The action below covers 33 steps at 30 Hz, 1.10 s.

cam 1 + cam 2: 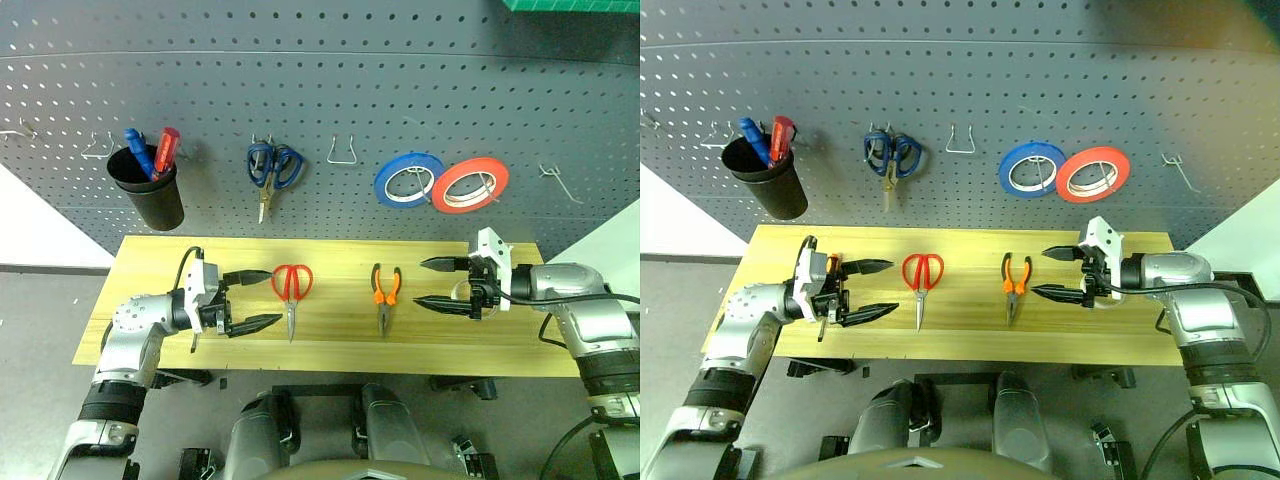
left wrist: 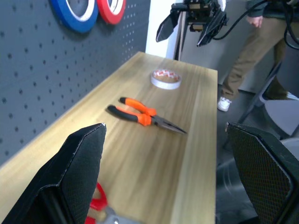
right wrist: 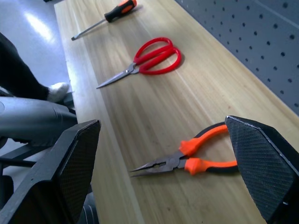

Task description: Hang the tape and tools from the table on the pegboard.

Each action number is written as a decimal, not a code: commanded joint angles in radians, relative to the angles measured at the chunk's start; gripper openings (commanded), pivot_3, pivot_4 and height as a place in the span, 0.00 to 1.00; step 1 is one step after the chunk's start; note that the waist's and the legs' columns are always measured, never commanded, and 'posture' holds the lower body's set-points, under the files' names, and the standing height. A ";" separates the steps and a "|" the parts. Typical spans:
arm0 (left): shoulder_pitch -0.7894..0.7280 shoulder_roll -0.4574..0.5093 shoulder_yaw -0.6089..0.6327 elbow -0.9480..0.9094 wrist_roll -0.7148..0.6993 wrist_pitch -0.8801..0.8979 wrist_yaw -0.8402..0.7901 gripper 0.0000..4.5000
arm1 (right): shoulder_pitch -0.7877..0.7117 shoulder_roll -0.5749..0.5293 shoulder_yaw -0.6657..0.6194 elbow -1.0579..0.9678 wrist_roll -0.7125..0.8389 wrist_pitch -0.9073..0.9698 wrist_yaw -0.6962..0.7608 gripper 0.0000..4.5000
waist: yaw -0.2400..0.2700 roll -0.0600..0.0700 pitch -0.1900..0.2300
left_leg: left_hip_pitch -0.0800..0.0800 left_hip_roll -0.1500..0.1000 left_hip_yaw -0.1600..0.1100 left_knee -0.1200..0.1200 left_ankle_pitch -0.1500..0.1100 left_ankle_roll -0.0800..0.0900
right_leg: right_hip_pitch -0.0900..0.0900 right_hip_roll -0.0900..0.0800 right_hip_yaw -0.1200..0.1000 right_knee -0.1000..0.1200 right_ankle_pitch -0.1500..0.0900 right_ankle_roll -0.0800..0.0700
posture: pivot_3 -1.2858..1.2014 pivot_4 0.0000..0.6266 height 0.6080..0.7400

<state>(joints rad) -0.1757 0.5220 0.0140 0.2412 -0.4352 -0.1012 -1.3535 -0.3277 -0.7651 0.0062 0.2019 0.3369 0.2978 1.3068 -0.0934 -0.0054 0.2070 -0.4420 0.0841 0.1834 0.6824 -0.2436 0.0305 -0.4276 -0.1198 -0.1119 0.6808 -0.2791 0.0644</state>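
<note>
Both my hands are hanging just over the table [image 1: 330, 360] right now, pointing in at each other. My left gripper [image 1: 252, 299] has its fingers spread wide with nothing between them, and my right gripper [image 1: 434, 283] is the same, wide open and empty.

On the wood between them lie the red-handled scissors [image 1: 291, 290], blades toward me, just beside my left fingertips. Next over are the pliers [image 1: 384, 292] with orange-and-black handles, nose toward me, nearer my right gripper. The little screwdriver [image 3: 103, 18] with the orange-and-black handle lies flat near the table's left end, behind my left gripper. The white roll of tape [image 2: 165, 79] lies flat near the right end, under my right gripper. It has some reddish print on the inside of the core, but I can't read it.

Farther back is the grey pegboard [image 1: 400, 90]. From left to right it carries a black cup [image 1: 150, 190] holding a blue screwdriver [image 1: 136, 148] and a red screwdriver [image 1: 166, 148], then blue-looped scissors [image 1: 270, 172], a bare wire hook [image 1: 343, 152], a blue roll [image 1: 408, 180] and a red roll [image 1: 470, 186] overlapping it. No brand names or labels I can make out anywhere.
</note>
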 commanded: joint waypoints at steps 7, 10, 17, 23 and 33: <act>0.008 0.026 0.024 -0.056 -0.021 0.018 0.011 0.96 | -0.028 0.000 -0.002 0.054 -0.019 -0.040 -0.006 1.00 | 0.002 0.000 0.000 | 0.000 0.000 0.000 0.000 0.000 0.000 | 0.000 0.000 0.000 -0.001 0.000 0.000 | 0.49 0.27 0.95; 0.016 0.028 0.018 -0.078 -0.027 0.034 0.006 0.96 | -0.033 -0.021 -0.001 0.084 -0.042 -0.046 -0.012 1.00 | 0.001 0.000 -0.002 | -0.001 0.000 0.000 0.000 0.000 0.000 | 0.000 0.000 0.000 -0.001 0.000 0.000 | 0.48 0.23 0.95; -0.009 0.004 -0.008 -0.072 0.028 0.005 0.050 0.96 | -0.034 -0.066 -0.022 0.165 -0.086 -0.012 -0.084 1.00 | -0.001 -0.001 -0.011 | -0.001 -0.001 0.001 0.000 0.000 0.000 | 0.000 0.002 -0.001 -0.001 0.001 0.001 | 0.47 0.17 0.95; -0.113 -0.057 -0.020 -0.011 0.088 -0.003 0.157 0.96 | -0.023 -0.104 -0.019 0.204 -0.124 0.029 -0.122 1.00 | -0.001 -0.001 -0.011 | -0.001 -0.001 0.001 0.000 0.000 0.000 | 0.000 0.001 -0.001 -0.001 0.001 0.002 | 0.46 0.20 0.95; -0.209 -0.079 -0.132 0.015 0.204 -0.005 0.187 0.96 | -0.071 -0.102 0.047 0.211 -0.243 0.125 -0.243 1.00 | -0.009 -0.001 -0.010 | -0.001 -0.001 0.001 0.000 0.000 0.000 | 0.000 0.002 -0.001 0.000 0.001 0.002 | 0.45 0.27 0.95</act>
<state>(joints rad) -0.3428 0.4510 -0.1045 0.2739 -0.2342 -0.1281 -1.1703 -0.3716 -0.8597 0.0468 0.4201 0.1172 0.3996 1.0850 -0.1021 -0.0067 0.1967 -0.4428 0.0829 0.1847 0.6829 -0.2432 0.0303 -0.4275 -0.1182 -0.1126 0.6803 -0.2777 0.0668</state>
